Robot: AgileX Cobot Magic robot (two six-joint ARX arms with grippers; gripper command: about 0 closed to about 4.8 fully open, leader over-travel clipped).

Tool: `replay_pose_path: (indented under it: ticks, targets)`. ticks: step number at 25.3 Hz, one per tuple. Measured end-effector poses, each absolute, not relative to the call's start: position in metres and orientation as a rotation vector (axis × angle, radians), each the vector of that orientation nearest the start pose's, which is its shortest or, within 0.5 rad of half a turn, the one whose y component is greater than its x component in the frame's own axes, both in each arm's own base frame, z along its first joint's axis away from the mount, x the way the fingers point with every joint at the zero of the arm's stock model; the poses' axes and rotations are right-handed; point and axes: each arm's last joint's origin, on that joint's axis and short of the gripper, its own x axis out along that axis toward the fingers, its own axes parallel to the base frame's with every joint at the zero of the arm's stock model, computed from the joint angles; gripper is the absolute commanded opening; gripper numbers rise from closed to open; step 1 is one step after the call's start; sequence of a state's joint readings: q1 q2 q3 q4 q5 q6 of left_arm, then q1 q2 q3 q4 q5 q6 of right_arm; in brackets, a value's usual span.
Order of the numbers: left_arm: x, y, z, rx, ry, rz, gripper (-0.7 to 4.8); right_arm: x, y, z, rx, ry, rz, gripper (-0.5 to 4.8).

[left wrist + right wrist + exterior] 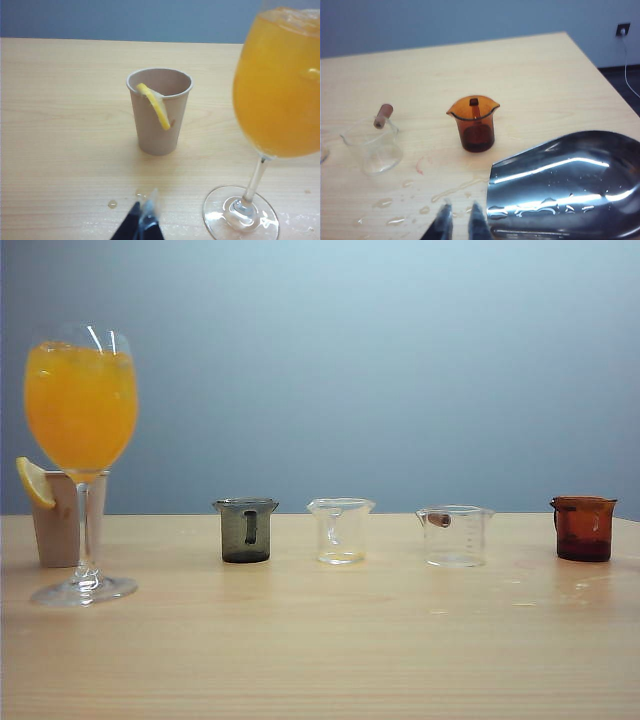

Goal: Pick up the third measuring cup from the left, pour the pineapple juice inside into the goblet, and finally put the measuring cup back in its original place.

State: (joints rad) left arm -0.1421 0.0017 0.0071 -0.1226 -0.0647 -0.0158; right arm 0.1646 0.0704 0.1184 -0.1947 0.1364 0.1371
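On the pale wooden table [320, 660], I take the goblet [81, 440] as my landmark: it stands at the far left of the exterior view, its bowl filled nearly to the rim with orange-yellow drink [80, 405]. Just behind its stem sits a beige paper cup [58, 520] with a lemon slice [34, 482] on its rim. To the goblet's right runs a row of four small cups, well apart from each other: a smoky grey cup [245, 530], a clear flared cup [340, 530], the third measuring cup [455, 535] with a reddish-brown handle near the rim, standing upright and looking empty, and an amber cup [584, 528] farthest from the goblet. Wet streaks [445, 192] lie on the wood near the amber cup, beside a shiny metal tray [570, 185]. My left gripper [142, 222] hangs low near the goblet's foot, fingertips pressed together, holding nothing. My right gripper [456, 220] hovers near the amber cup, tips slightly apart, empty.
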Motion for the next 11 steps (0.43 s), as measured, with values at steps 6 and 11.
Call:
replay_pose_path:
  ticks: [6, 11]
  targets:
    - [0.096, -0.012, 0.154, -0.004, 0.119, -0.076, -0.04, 0.096, 0.004, 0.148, 0.118, 0.167, -0.059, 0.54]
    - [0.096, -0.012, 0.154, -0.004, 0.119, -0.077, -0.04, 0.095, -0.011, 0.149, 0.132, 0.152, -0.219, 0.54]
